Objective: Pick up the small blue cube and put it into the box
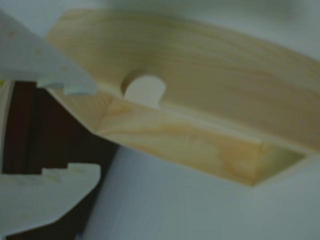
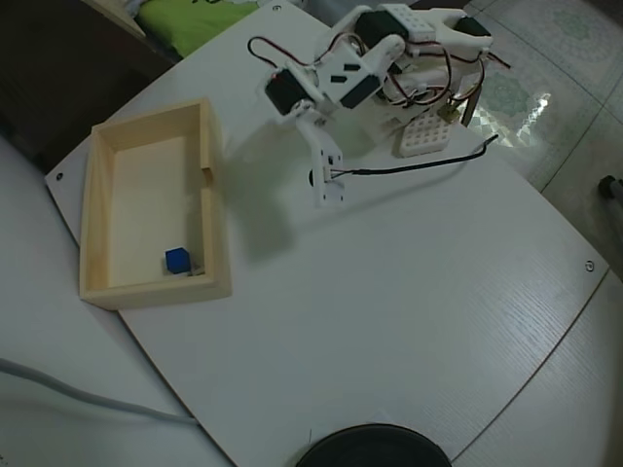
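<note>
Small blue cube (image 2: 177,260) lying inside the box (image 2: 97,204) near its lower right corner, box sitting on the white counter (image 2: 409,292), arm folding back beside it, gripper (image 1: 75,130) hanging wide open, gripping nothing.

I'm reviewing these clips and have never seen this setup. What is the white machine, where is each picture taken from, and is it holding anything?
The white machine is a small robot arm bolted to a white table. The overhead view looks straight down; the wrist view rides on the arm, so the pale shapes at its left are the gripper, open and holding nothing. The wooden box, with a notch in one wall, sits on the table. The small blue cube already lies inside it, near a corner. A black round object shows at the bottom edge.
</note>
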Available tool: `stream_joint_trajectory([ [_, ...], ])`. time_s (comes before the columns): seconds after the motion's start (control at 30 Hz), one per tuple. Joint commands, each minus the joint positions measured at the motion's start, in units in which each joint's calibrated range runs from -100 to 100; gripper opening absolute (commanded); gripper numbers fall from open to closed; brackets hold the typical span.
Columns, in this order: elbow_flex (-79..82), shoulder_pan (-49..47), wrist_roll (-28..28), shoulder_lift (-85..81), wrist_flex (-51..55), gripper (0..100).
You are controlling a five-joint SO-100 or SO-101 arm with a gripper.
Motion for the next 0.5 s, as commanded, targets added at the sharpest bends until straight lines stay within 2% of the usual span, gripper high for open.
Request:
stream_joint_trajectory([
  [0.0, 1.72, -0.18, -0.09, -0.42, -0.74, 13],
  [0.2, 7.78, -0.18, -0.14, -0.34, -0.74, 14],
  [0.47, 7.87, -0.18, -0.20, 0.42, -0.49, 13],
])
